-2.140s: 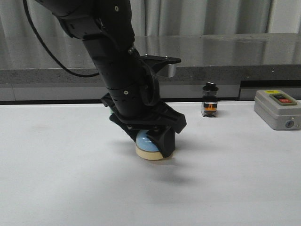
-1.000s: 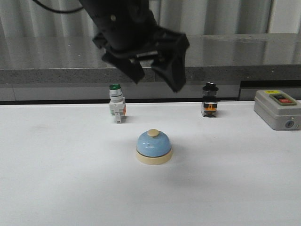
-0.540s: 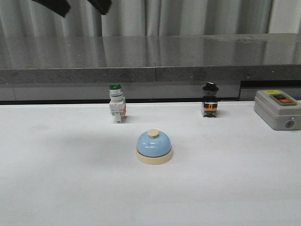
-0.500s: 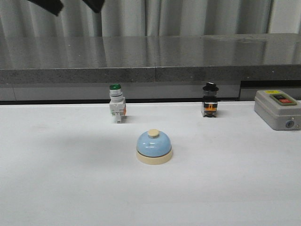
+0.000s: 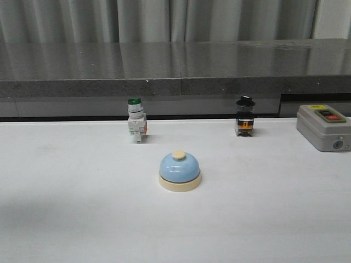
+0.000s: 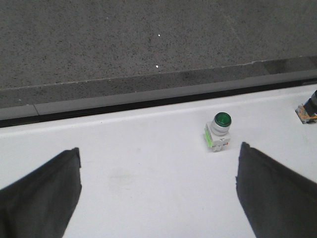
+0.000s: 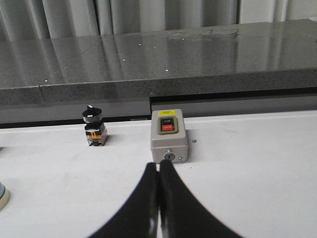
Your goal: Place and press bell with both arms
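One bell [image 5: 180, 171] sits upright alone on the white table [image 5: 66, 219], in front of and between one green-capped switch [image 5: 136, 121] and one black-knobbed switch [image 5: 245, 116], with one grey button box [image 5: 323, 127] far right. The left gripper [image 6: 158, 193] is spread wide and empty. The right gripper [image 7: 158, 198] has its fingers pressed together, holding nothing.

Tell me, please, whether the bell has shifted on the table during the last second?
No. The bell sits in the same spot, in front of and between the green-capped switch and the black-knobbed switch.
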Controlling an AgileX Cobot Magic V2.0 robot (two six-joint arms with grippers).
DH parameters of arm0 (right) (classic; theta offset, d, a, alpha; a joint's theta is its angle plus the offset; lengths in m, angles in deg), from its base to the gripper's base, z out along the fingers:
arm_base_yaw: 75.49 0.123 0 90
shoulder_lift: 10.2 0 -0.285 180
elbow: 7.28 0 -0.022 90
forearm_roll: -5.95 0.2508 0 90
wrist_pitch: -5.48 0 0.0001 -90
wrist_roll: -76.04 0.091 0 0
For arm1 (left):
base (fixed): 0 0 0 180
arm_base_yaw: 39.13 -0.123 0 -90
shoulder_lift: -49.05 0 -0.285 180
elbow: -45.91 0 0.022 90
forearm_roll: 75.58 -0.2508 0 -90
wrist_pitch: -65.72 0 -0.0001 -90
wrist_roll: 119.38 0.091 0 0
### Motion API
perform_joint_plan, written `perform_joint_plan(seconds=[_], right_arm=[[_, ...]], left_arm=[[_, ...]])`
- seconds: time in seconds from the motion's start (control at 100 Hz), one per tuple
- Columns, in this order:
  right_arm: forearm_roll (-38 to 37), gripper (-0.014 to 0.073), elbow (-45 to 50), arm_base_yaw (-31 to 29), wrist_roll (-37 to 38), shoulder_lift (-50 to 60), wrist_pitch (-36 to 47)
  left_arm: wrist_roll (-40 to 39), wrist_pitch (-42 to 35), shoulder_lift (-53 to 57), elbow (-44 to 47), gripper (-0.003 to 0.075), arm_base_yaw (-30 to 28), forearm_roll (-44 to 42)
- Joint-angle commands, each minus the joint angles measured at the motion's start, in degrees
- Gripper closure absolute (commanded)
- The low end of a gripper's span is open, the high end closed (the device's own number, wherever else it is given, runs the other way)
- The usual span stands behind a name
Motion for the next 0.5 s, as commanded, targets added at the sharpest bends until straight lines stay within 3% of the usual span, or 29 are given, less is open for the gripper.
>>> perform_joint_plan(seconds=[0.0, 0.26, 0.34, 0.49], right_arm=[[-0.67, 0.0654, -0.77, -0.08, -0.05, 1.10, 4.66], [-0.67, 0.0654, -0.77, -0.08, -0.05, 1.10, 4.66], [-0.67, 0.0654, -0.77, -0.08, -0.05, 1.10, 4.66], [-0.67, 0.0654, -0.77, -0.08, -0.05, 1.10, 4.66]], left_arm=[[-0.53, -5.75, 5.50, 2.00, 0.0114, -0.08, 1.39], [-0.53, -6.28, 16.82, 10.84, 0.0141, -0.08, 1.39], [-0.53, -6.66, 19.97, 12.93, 0.0208, -0.08, 1.29], [-0.43, -7.35, 25.06, 15.95, 0.0416, -0.08, 1.18]])
